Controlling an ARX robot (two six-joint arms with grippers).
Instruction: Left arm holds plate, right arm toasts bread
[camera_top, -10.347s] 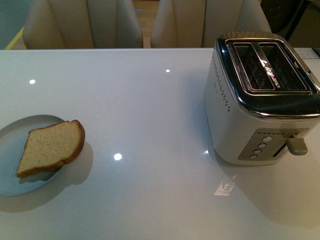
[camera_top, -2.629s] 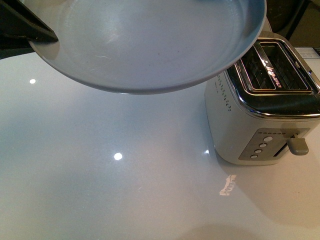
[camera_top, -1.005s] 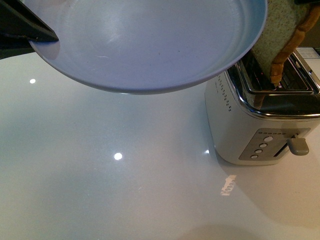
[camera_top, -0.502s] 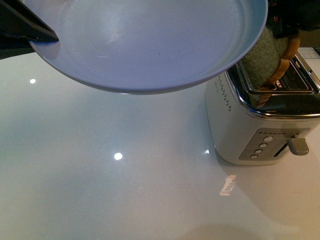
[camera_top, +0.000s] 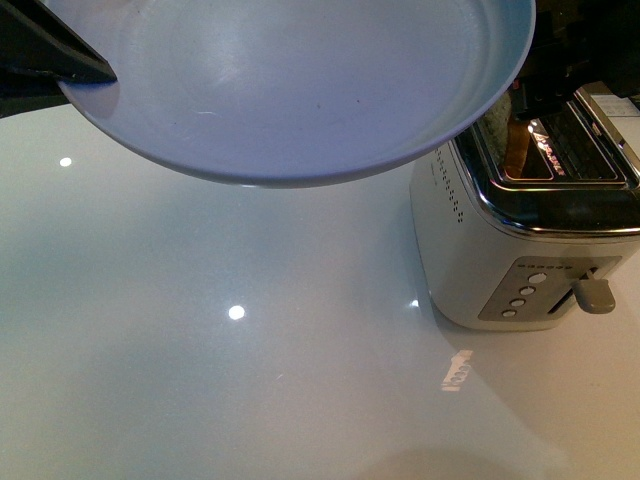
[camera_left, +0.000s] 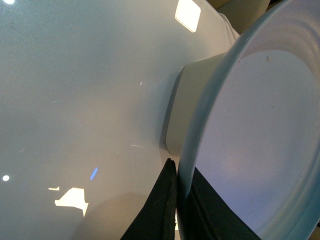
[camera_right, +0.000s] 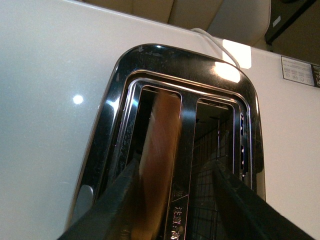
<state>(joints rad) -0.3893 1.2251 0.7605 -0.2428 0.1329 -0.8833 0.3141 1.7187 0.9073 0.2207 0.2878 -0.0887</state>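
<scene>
Front: the bread (camera_top: 516, 150), above the toaster (camera_top: 520, 250) a moment ago, now sits in its slot beside the raised plate (camera_top: 300, 90); left wrist: the left gripper (camera_left: 183, 212) pinches the plate's rim; right wrist: the right gripper (camera_right: 180, 205) stands spread, bread released, so the lever (camera_top: 592, 292) looks next.

The toaster (camera_top: 500, 250) stands on the bench (camera_top: 250, 380) at the right. The bread (camera_right: 160, 150) stands in its left slot, with the right tool (camera_right: 175, 167) above it, one finger on either side of the slice. The plate (camera_top: 290, 90) hangs over the bench to the toaster's left, its left rim pinched in the left tool (camera_left: 181, 175).
</scene>
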